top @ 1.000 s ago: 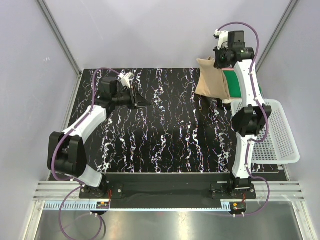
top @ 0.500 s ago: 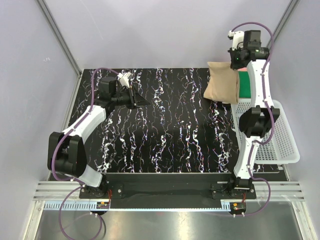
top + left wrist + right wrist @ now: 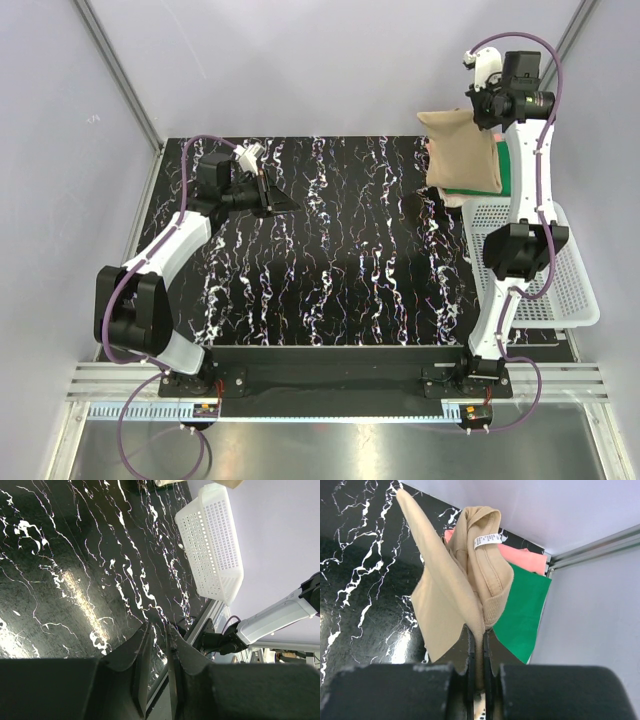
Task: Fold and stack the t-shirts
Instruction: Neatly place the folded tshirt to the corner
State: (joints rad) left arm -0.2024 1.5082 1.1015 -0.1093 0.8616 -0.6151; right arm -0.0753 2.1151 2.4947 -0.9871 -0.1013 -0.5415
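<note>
Tan t-shirt [image 3: 462, 150], clamped in right pincer [image 3: 477, 630], swung upper right toward lilac wall [image 3: 400, 60]; left pincer [image 3: 157, 630] narrow, empty over marbled worktop [image 3: 330, 250].

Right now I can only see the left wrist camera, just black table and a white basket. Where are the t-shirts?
Observer: The tan short-sleeved cloth t-shirt hangs from the right pincer over the black marbled table's far right corner.
Operator: Is it squeezed tight?
Observer: Yes, the pincer is shut on a fold of it.
Operator: Any more shirts?
Observer: A flat green cloth t-shirt and a coral-pink one lie on the table beneath it.
</note>
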